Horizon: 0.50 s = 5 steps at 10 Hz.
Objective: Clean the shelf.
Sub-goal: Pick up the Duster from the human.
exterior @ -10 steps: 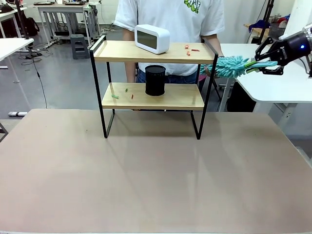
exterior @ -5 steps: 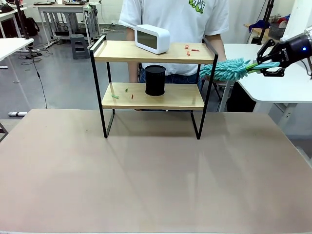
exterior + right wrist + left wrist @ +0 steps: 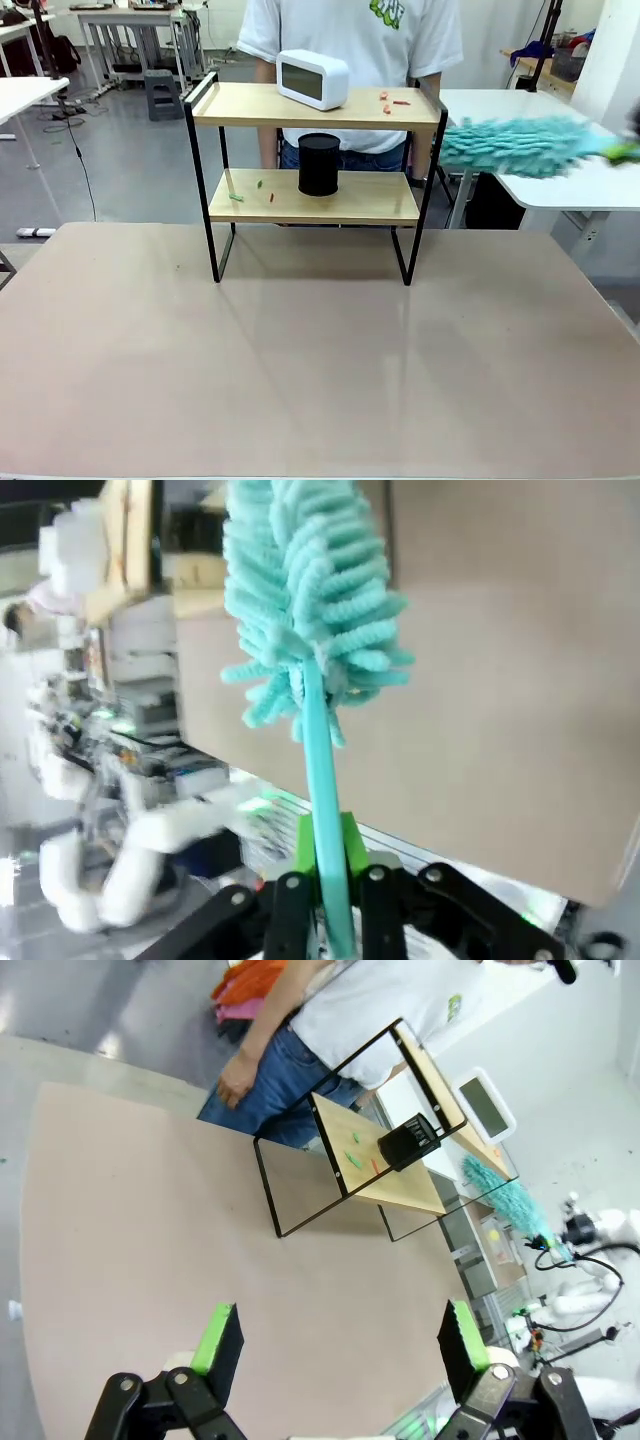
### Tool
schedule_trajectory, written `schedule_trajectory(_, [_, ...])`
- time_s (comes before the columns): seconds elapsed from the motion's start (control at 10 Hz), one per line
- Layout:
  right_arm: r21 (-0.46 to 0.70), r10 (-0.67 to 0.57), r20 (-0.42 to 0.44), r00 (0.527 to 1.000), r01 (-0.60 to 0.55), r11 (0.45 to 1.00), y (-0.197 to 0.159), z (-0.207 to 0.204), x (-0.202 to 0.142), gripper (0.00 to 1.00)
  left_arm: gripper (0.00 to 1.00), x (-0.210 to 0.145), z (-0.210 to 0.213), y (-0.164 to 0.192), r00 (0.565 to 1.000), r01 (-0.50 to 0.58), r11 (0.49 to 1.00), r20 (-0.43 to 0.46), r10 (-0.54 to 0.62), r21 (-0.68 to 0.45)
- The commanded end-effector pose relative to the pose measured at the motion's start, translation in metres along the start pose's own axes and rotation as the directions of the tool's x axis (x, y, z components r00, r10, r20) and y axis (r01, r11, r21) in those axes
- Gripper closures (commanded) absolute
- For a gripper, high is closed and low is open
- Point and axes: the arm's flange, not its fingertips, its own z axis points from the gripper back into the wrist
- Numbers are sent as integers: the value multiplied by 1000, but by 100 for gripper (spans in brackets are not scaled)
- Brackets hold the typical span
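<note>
Front view sets the shelf (image 3: 300,105) at the far middle of the table (image 3: 320,370), a person (image 3: 340,40) just behind it. A clock (image 3: 313,79) and red scraps (image 3: 392,99) lie on its top board, a cup (image 3: 319,164), two green scraps and a red one on the lower. Bare tabletop spreads wide in front. Right of the top board, apart from it, hangs a blurred duster (image 3: 520,146), its handle pinched by the right gripper (image 3: 325,900). The left gripper (image 3: 338,1338) gapes above the table.

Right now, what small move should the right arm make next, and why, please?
Probably draw the duster back to the right, away from the shelf: the right gripper is shut on its handle, and it is already moving that way.
</note>
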Motion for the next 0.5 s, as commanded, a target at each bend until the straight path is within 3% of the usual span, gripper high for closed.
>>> schedule_trajectory(0.0, [-111,165,143,976,-150,982,-19,18,-96,100,0,1,-3,1,1000,20,1000,17,-20,-18])
schedule_trajectory(0.2, [-70,219,101,971,-212,975,-40,8,-150,100,0,1,-3,1,1000,20,1000,17,-20,-18])
schedule_trajectory(0.3, [-103,158,72,985,-151,983,-20,31,-104,100,0,1,-3,1,1000,20,1000,17,-20,-18])
schedule_trajectory(0.4, [-103,158,72,985,-151,983,-20,31,-104,100,0,1,-3,1,1000,20,1000,17,-20,-18])
